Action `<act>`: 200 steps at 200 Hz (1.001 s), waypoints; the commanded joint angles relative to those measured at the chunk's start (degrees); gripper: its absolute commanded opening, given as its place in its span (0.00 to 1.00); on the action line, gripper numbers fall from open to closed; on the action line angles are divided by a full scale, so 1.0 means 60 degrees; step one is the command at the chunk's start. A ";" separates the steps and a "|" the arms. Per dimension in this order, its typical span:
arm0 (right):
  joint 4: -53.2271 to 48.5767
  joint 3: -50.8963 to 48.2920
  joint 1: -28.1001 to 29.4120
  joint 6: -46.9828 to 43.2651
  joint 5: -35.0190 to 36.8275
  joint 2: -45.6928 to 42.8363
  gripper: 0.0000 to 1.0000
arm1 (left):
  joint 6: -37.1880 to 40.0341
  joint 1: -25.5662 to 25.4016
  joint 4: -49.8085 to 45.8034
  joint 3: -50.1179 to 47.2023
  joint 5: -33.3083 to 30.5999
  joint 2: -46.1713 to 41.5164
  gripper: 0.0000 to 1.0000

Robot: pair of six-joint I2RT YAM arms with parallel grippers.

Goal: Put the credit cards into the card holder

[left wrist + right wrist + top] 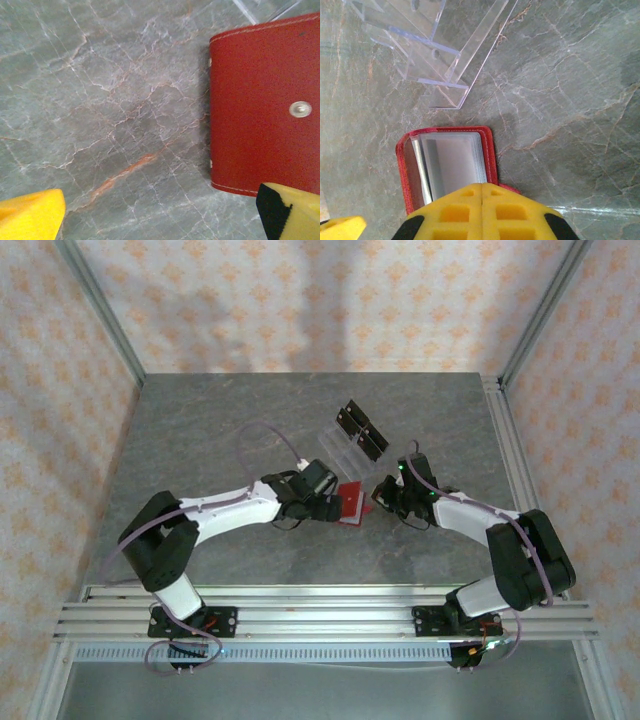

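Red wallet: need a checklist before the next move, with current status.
1. Left pincer open: ok.
2. Right pincer shut: ok. Whether it grips the wallet's cover: cannot tell.
3. Wallet lying open: ok.
4. Pale card inside the wallet: ok. Every card in: cannot tell.
5. Clear stand apart from the wallet: ok.

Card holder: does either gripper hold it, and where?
Left gripper is open, holding nothing. Right gripper is shut at the card holder, its near edge; a grip cannot be told.
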 commanded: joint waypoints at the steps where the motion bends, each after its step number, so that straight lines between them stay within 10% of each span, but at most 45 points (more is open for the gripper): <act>1: -0.0168 0.0279 0.0058 -0.0171 -0.0079 0.0070 0.00 | 0.0286 -0.0031 0.0331 0.0349 0.0036 0.0336 1.00; 200: -0.1110 0.0660 0.0185 -0.1007 -0.1474 -0.0437 0.00 | 0.0118 -0.0378 0.0401 0.0276 -0.0309 0.1691 1.00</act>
